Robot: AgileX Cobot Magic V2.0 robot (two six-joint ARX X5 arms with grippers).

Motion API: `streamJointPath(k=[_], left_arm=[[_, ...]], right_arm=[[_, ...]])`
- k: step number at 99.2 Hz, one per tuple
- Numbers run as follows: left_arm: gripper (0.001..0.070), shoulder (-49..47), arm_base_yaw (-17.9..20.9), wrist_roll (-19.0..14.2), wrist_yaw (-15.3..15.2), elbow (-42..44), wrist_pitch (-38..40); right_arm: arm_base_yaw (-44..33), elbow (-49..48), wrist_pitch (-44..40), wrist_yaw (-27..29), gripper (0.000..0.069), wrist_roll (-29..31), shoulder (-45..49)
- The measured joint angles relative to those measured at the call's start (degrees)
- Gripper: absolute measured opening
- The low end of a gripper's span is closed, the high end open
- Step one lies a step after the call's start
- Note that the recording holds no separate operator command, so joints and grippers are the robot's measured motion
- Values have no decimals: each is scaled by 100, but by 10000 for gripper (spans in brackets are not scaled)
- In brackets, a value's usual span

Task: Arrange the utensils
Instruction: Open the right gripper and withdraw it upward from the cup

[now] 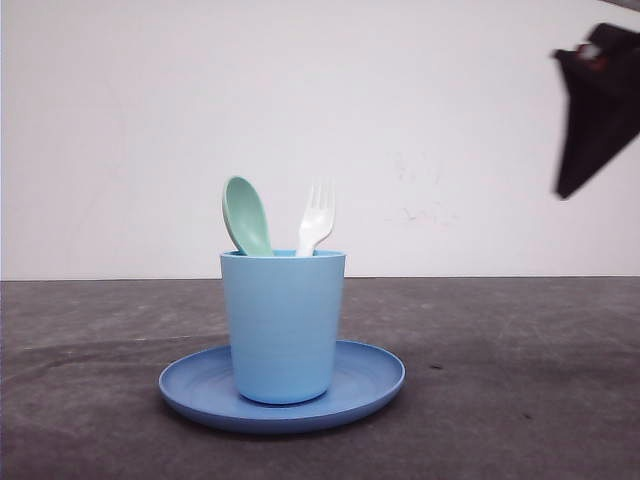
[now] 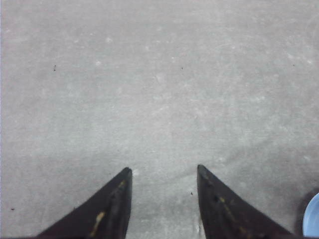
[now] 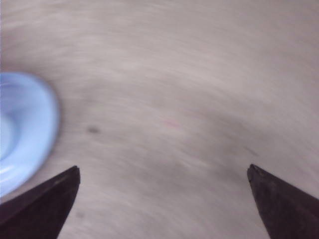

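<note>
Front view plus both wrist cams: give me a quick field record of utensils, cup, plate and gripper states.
spoon: mint-green spoon, bowl up, standing in the cup
fork: white fork, tines up, in the same cup, to the right of the spoon
cup: light blue cup, upright, on the plate
plate: blue plate, on the dark table
left gripper: open, empty, over bare table
right gripper: open wide, empty, image blurred; raised at upper right in front view
</note>
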Motion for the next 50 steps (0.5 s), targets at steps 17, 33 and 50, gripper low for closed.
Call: streamJointPath(k=[17,33,50], left_arm=[[239,0,0,-2,0,0,-122],[239,0,0,-4,0,0,-247],[239,0,0,-13,0,0,-295]], right_arm=[[-804,66,-483,-85,680,-74,0],[-979,66,-498,-85,680,-179,0],[-979,66,-496,-85,680,-264,0]])
